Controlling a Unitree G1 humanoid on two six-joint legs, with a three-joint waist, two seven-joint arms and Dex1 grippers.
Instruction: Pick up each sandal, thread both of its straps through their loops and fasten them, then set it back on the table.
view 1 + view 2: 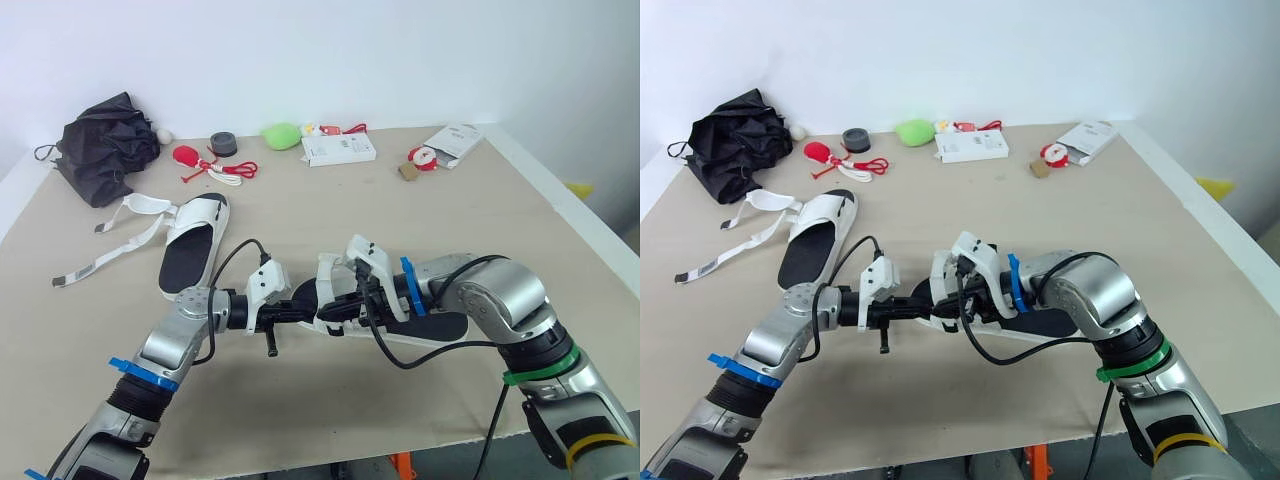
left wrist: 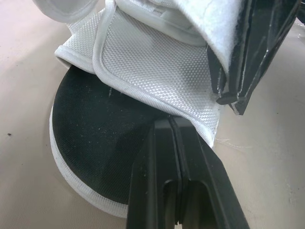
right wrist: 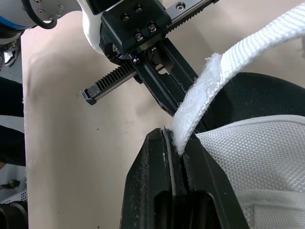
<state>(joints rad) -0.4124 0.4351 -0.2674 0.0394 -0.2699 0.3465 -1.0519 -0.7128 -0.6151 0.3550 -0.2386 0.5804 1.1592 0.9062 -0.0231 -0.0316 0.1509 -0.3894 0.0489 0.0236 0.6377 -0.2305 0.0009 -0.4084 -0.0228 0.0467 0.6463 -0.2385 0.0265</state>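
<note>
Gripped between the shut fingers of the right gripper (image 3: 176,137) is a white hook-and-loop strap (image 3: 248,45), which rises from the fingertips and stands clear of the mesh upper just beside them. Facing it, tip to tip, the left gripper (image 2: 174,125) has its two fingers pressed together with no gap, their ends against the bound edge of the white mesh flap (image 2: 152,67). Whether they actually nip that edge or only rest on it is hard to tell from this close. Both grippers meet over the toe end of the near sandal (image 1: 440,328), whose black footbed spreads under the left fingertips and runs back beneath the right wrist, low over the table (image 1: 330,200).

Judged from this, the work is early. The near sandal is mid-step: one strap is in hand but stands free of the upper, so it looks neither threaded home nor pressed shut, and the sandal has not been set aside as finished. The second sandal (image 1: 195,245) lies well beyond the left gripper, on that arm's outer side, with its loose straps (image 1: 120,245) splayed flat across the table, so both of those remain to be threaded and fastened
</note>
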